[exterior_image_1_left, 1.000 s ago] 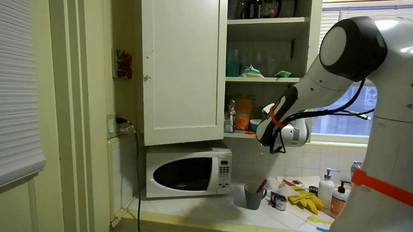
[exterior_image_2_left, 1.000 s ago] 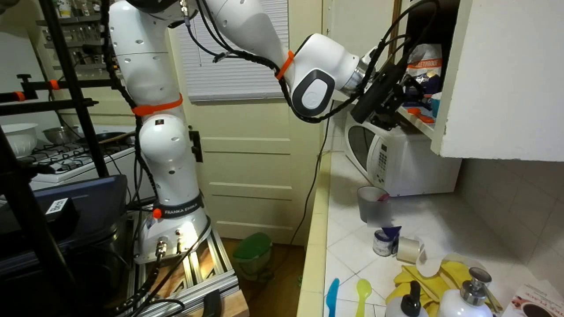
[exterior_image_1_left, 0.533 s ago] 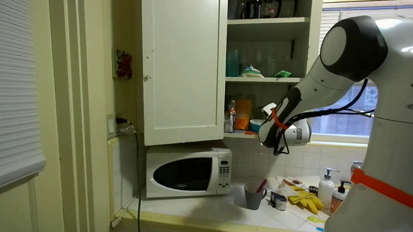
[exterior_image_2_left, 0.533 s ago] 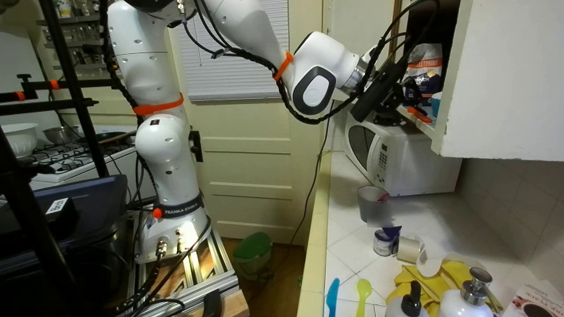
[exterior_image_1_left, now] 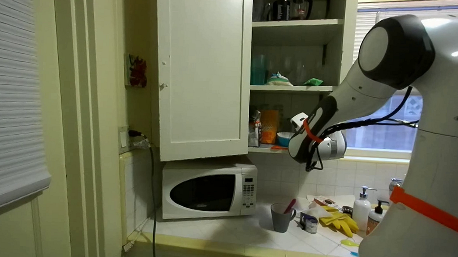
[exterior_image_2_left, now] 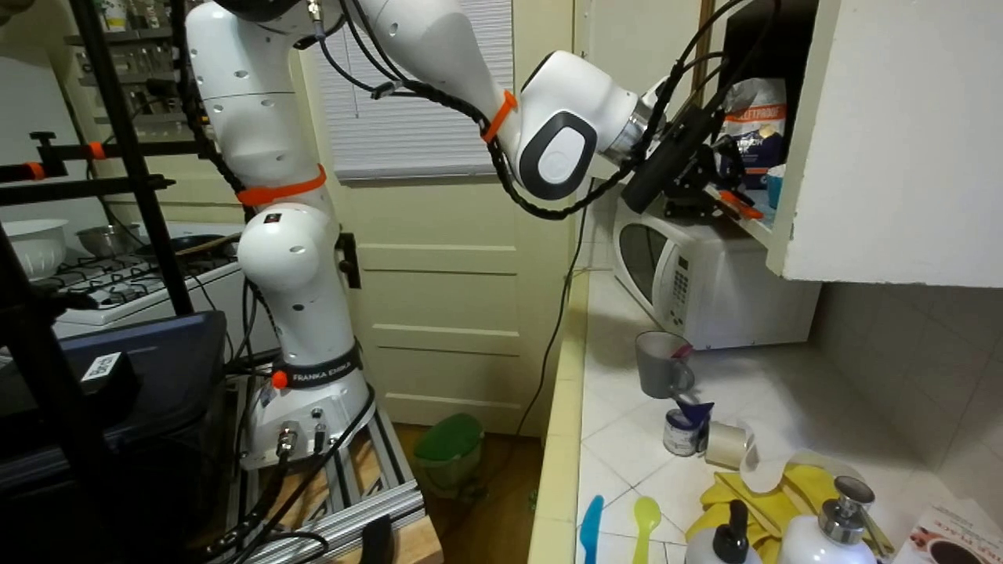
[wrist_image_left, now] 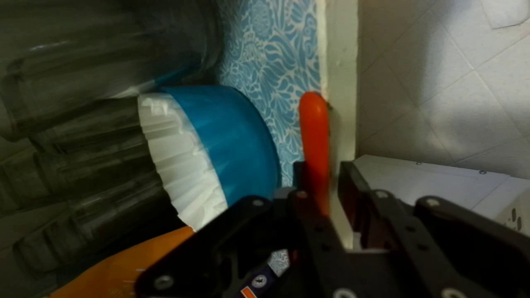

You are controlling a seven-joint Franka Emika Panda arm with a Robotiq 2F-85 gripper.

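Observation:
In the wrist view an orange-red utensil handle (wrist_image_left: 315,128) lies along the front edge of a shelf (wrist_image_left: 341,54) with blue patterned lining. My gripper (wrist_image_left: 324,175) straddles it, its jaws fairly close together. The handle is near the left finger (wrist_image_left: 299,176), and a strip of shelf edge shows between it and the right finger (wrist_image_left: 350,176), so it is not pinched. The handle's lower end is hidden behind the left finger. Just left of it sits a blue bowl (wrist_image_left: 244,140) holding a white pleated paper liner. In an exterior view the gripper (exterior_image_2_left: 725,188) reaches the shelf beside the orange piece (exterior_image_2_left: 740,205).
Clear vessels (wrist_image_left: 103,62) and an orange pouch (exterior_image_1_left: 269,126) stand deeper in the cupboard, beside a white-and-navy bag (exterior_image_2_left: 756,125). The cupboard door (exterior_image_1_left: 204,65) hangs open above a microwave (exterior_image_1_left: 207,189). Below are a grey mug (exterior_image_2_left: 657,364) and yellow gloves (exterior_image_1_left: 339,220).
The jaws have drawn closer together around the orange handle. The arm has hardly moved, and the orange piece is still on the shelf edge.

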